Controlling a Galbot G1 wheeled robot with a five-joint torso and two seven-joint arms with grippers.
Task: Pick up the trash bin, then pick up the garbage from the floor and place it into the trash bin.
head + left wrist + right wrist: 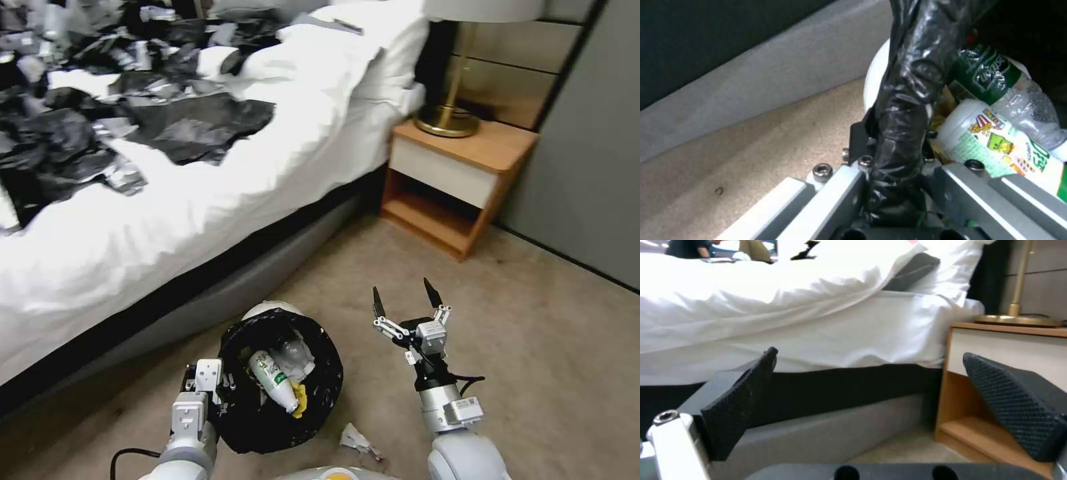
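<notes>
Left gripper (215, 385), head view: clamped on rim of trash bin (280, 380), which tilts over carpet beside the bed (200, 187); bottles (275, 381) & a yellow wrapper (301, 400) lie inside. Right gripper (407, 300) spread wide, holding nothing, just right of bin. White scrap (355, 439) on floor nr bin.

Left wrist view: jaws pinch the black bag (902, 110) at rim, prob. bin wall too; bottle (996, 140) alongside.

Right wrist view: fingers (742, 406) far apart, empty, facing bed & nightstand (996, 380).
</notes>
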